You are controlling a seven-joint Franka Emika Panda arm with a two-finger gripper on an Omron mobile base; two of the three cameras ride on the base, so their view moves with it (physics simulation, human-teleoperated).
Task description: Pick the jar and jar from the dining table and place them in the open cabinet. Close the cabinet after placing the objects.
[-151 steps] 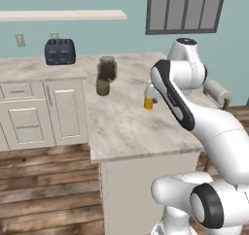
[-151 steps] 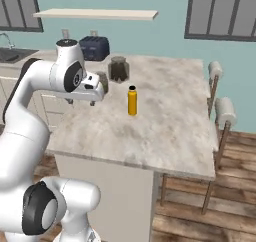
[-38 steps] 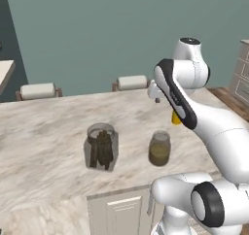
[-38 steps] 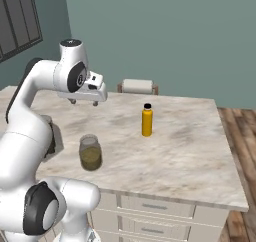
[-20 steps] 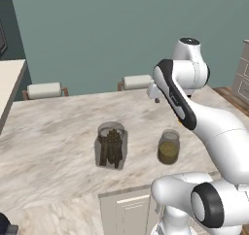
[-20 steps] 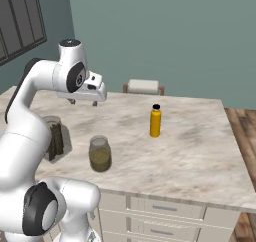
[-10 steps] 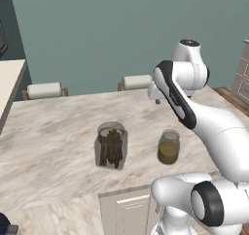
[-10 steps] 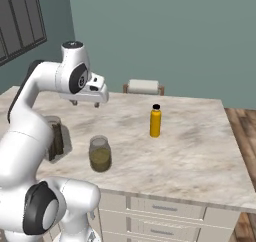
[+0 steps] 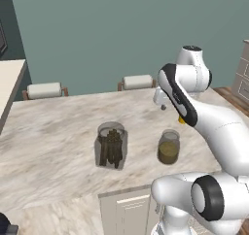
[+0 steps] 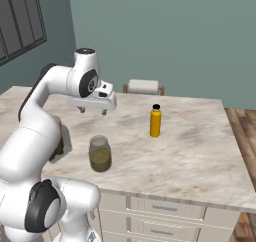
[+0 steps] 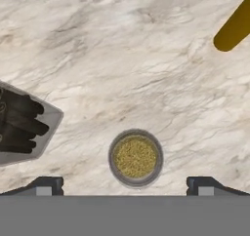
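Marbled stone is spreading under the hand view, where the small jar (image 11: pixel 135 157) is sitting at six o'clock, midway between the two fingertips, seen from straight above. The big jar (image 11: pixel 22 123) is lying at nine o'clock, cut off by the frame edge; a bottle (image 11: pixel 233 29) is poking in at two o'clock, only partly seen. The gripper (image 10: pixel 92 109) is hovering above the table (image 10: pixel 200 151) with its jaws spread fully and nothing between them. Both jars are standing on the table, the small one (image 9: pixel 168 147) just right of the big one (image 9: pixel 112 144), so I judge that nothing has been carried yet: two pickups, two placements and the door closing are all waiting. The cabinet is lying somewhere outside these frames.
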